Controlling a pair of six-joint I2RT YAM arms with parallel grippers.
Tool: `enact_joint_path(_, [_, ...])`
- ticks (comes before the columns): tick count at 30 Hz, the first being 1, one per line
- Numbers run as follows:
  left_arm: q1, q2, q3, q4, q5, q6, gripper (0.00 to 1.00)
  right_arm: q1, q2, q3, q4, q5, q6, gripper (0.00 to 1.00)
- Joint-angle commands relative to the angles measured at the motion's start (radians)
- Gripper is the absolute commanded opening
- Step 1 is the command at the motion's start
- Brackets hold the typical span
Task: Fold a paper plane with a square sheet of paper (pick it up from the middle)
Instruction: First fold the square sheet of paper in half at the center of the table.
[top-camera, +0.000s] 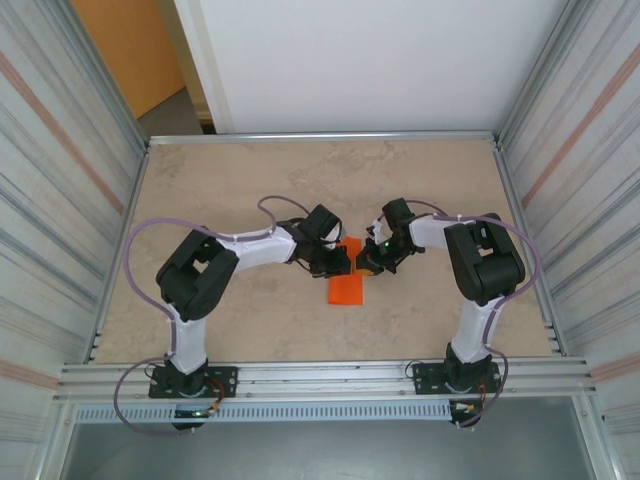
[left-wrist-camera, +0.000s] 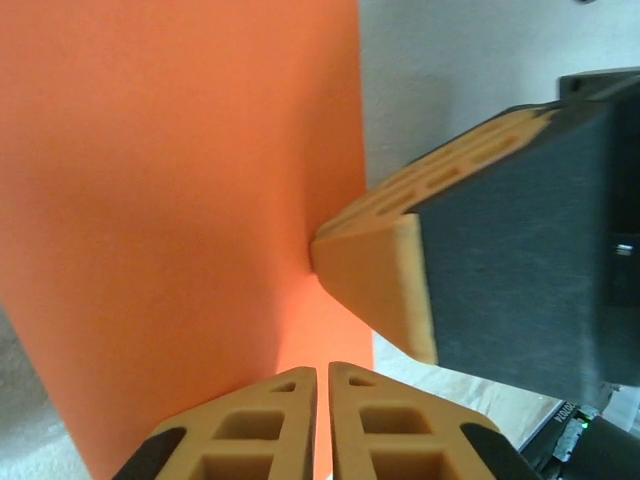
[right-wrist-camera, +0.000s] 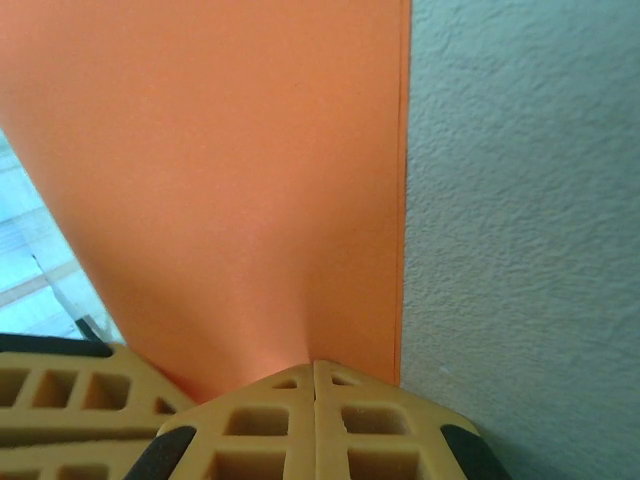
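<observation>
Square sheet of paper (top-camera: 347, 288) is at table (top-camera: 250, 180) centre, trailing toward 6 o'clock. Left claw (left-wrist-camera: 323, 375) is closing on it from 9 o'clock, right claw (right-wrist-camera: 314, 370) is clamped from 3. Risk: the 2 pinches will sit almost touching, so any opposing pull could tear the paper, skew the crease or slip it.

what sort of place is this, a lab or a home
Probably a robotics lab test cell: a beige stone-patterned table boxed in by ribbed metal wall panels, with two white robot arms bolted to an aluminium rail.
</observation>
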Motion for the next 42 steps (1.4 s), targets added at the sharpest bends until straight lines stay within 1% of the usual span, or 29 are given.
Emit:
enact_joint_path(1, [0.011, 0.023, 0.031, 0.004, 0.028, 0.007, 0.12, 0.030, 0.116, -0.064, -0.064, 0.285, 0.010, 0.05])
enact_joint_path(9, [0.031, 0.071, 0.041, -0.002, 0.054, 0.020, 0.11, 0.029, 0.123, -0.067, -0.078, 0.295, 0.014, 0.05])
enact_joint_path(15, [0.069, 0.064, -0.011, -0.009, 0.062, 0.047, 0.11, 0.031, 0.129, -0.067, -0.087, 0.312, 0.021, 0.05])
enact_joint_path(20, [0.136, 0.031, -0.133, 0.032, 0.103, 0.066, 0.11, 0.031, 0.131, -0.068, -0.091, 0.321, 0.026, 0.05])
enact_joint_path(23, [0.179, -0.001, -0.203, 0.072, 0.150, 0.058, 0.11, 0.029, 0.134, -0.067, -0.092, 0.323, 0.029, 0.05])
enact_joint_path(27, [0.208, -0.088, -0.211, 0.015, 0.125, 0.095, 0.11, 0.031, 0.131, -0.069, -0.094, 0.325, 0.031, 0.05])
enact_joint_path(29, [0.207, -0.127, -0.194, -0.002, 0.121, 0.110, 0.12, 0.031, 0.132, -0.070, -0.095, 0.325, 0.030, 0.05])
enact_joint_path(33, [0.186, -0.156, -0.160, 0.059, 0.152, 0.100, 0.12, 0.031, 0.127, -0.073, -0.096, 0.327, 0.031, 0.05])
enact_joint_path(35, [0.162, -0.135, -0.133, 0.083, 0.154, 0.098, 0.12, 0.030, 0.128, -0.073, -0.092, 0.324, 0.029, 0.05])
enact_joint_path(38, [0.136, -0.064, -0.076, 0.104, 0.163, 0.081, 0.12, 0.030, 0.127, -0.072, -0.084, 0.315, 0.029, 0.05])
enact_joint_path(42, [0.125, 0.025, -0.017, 0.129, 0.175, 0.076, 0.12, 0.030, 0.127, -0.067, -0.085, 0.313, 0.027, 0.05])
